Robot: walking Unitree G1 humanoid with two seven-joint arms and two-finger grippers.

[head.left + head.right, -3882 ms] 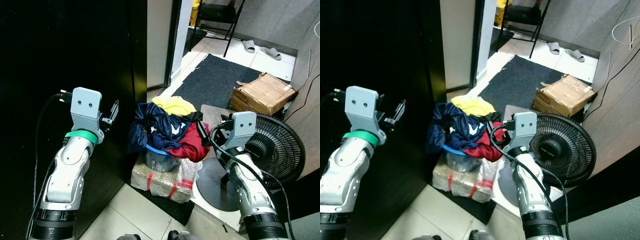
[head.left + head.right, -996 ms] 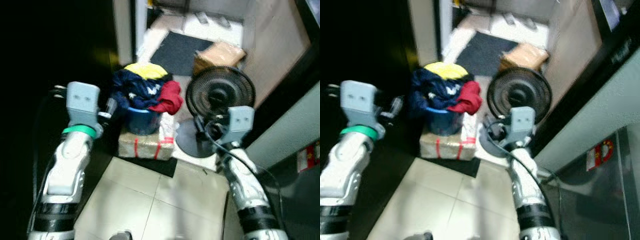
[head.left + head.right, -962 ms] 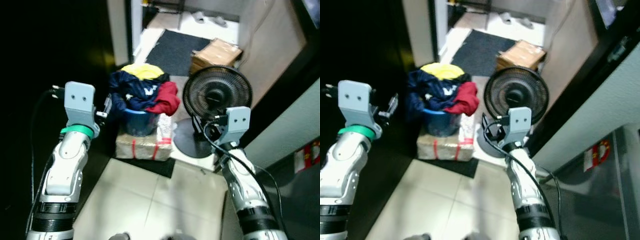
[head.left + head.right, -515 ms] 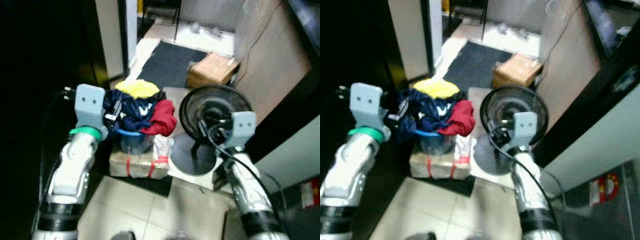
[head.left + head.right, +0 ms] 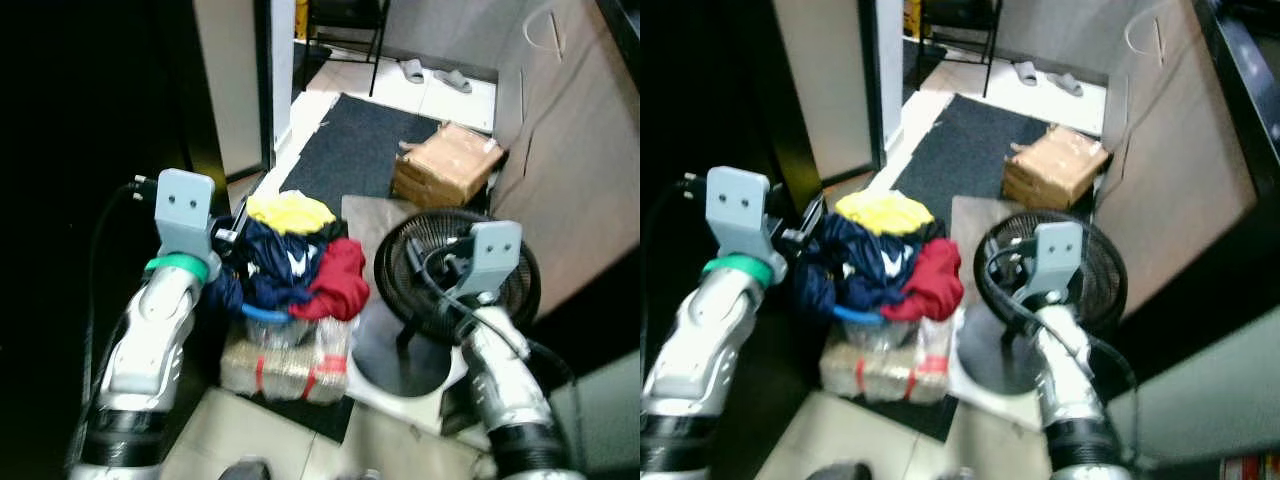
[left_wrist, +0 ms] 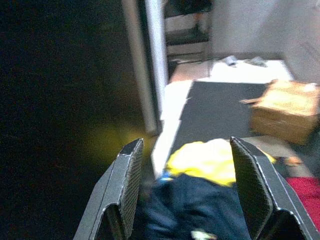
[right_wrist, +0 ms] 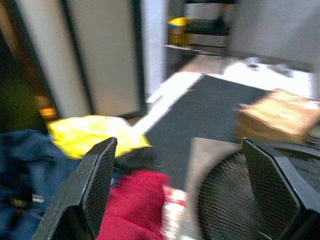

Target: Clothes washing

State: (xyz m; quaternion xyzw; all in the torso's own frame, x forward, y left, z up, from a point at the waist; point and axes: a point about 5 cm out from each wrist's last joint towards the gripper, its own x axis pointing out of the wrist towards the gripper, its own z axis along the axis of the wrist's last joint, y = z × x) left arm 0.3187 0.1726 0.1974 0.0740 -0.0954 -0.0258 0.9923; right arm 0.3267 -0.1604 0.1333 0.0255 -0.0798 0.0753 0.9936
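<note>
— Looking down from the head, what sits in the middle?

— A heap of clothes (image 5: 293, 255) piled in a blue bucket (image 5: 262, 315): a yellow garment (image 5: 290, 212) on top at the far side, a navy one (image 5: 278, 262) with white marks in the middle, a red one (image 5: 338, 280) draped over the side nearest the fan. The bucket stands on a wrapped package (image 5: 285, 365) bound with red tape, on the floor.

— And the left gripper (image 6: 182, 187)?

— It is raised just beside the navy cloth, on the heap's left. In the left wrist view its fingers (image 6: 127, 182) stand spread wide, with the yellow and navy garments between them and beyond; they hold nothing.

— The right gripper (image 7: 187, 187)?

— Raised in front of the black floor fan (image 5: 455, 270), which stands just right of the bucket. Its fingers (image 7: 92, 185) are also spread wide and empty; the right wrist view looks past them at the red garment, the yellow one and the fan's grille.

— What else is around?

— A dark mat (image 5: 365, 145) lies beyond the heap toward an open doorway, a cardboard box (image 5: 448, 165) rests on the floor near the mat's right edge, a pair of slippers (image 5: 435, 73) lies on the pale tiles farther off, and chair legs (image 5: 340, 30) show at the top. A dark surface takes up the left side.
</note>
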